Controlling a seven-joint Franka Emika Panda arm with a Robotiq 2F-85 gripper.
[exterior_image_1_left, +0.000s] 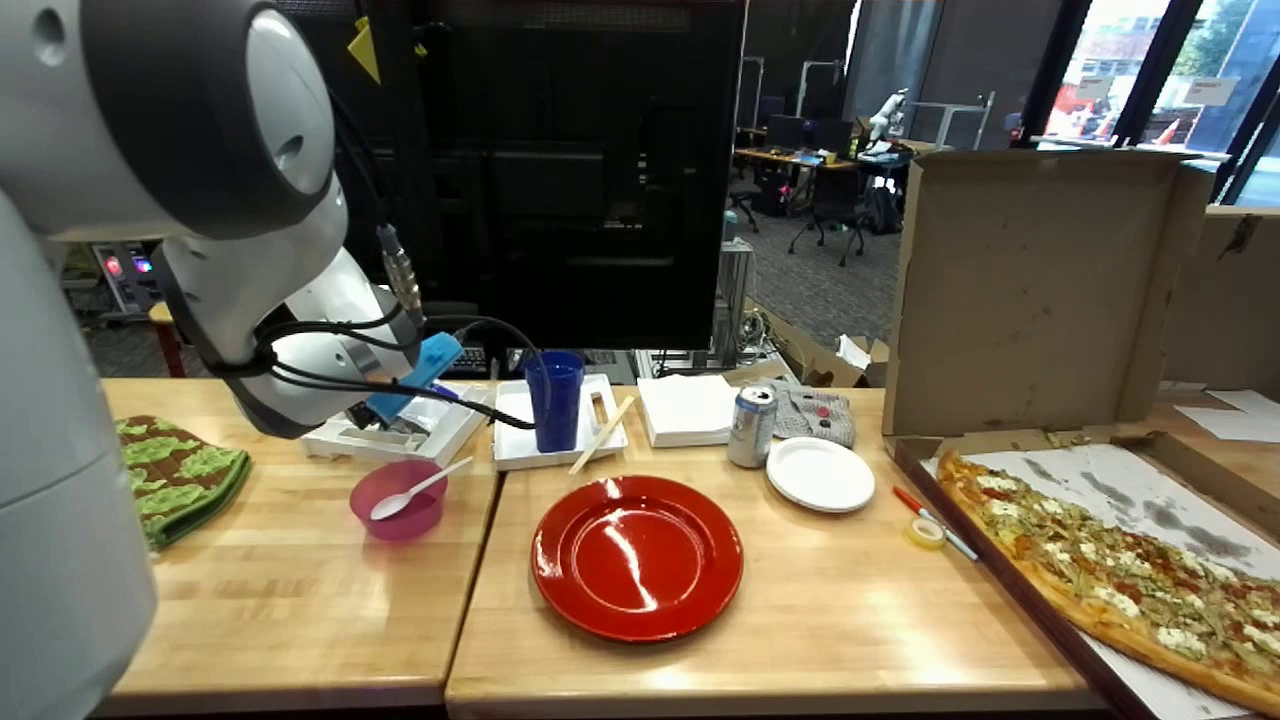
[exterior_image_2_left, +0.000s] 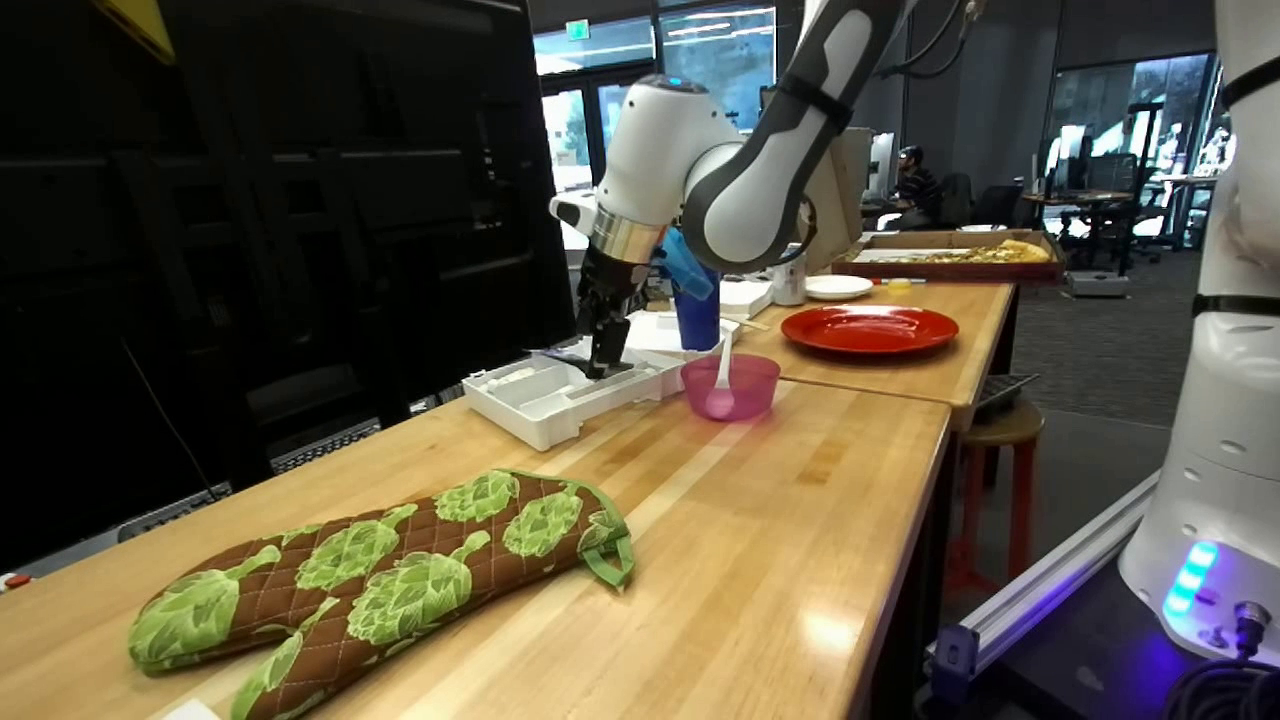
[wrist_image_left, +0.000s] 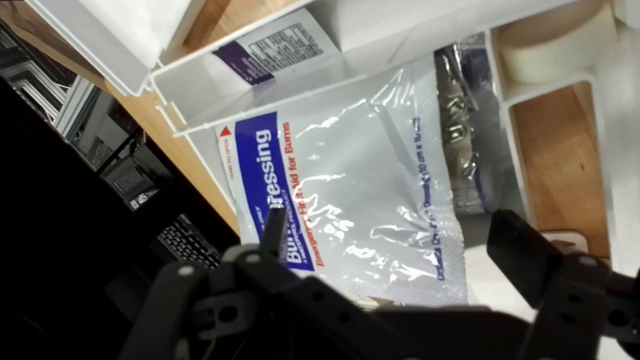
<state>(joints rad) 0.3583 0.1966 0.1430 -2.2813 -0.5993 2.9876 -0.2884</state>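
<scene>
A: What is under the end effector (wrist_image_left: 392, 240)?
B: One burn dressing packet (wrist_image_left: 365, 170), lying in the white box (exterior_image_2_left: 555, 430). The jaws are spread wide, one over the blue-banded end, one past the sealed edge; I can't tell whether they touch it.
A: How many plates?
B: Two: a red plate (exterior_image_1_left: 637, 558) and a smaller white plate (exterior_image_1_left: 820, 474).
A: And the containers?
B: That box also holds one off-white roll (wrist_image_left: 560, 55), in a side compartment. One pink bowl (exterior_image_1_left: 410, 526) holds one white spoon (exterior_image_1_left: 392, 505).
A: Edges and room?
B: A narrow strip of tabletop (exterior_image_2_left: 750, 540) shows between the box and the edge by the dark panel (exterior_image_2_left: 300, 250). The bowl stands just beside the box. One oven mitt (exterior_image_2_left: 400, 570) lies well apart, wood showing between.
</scene>
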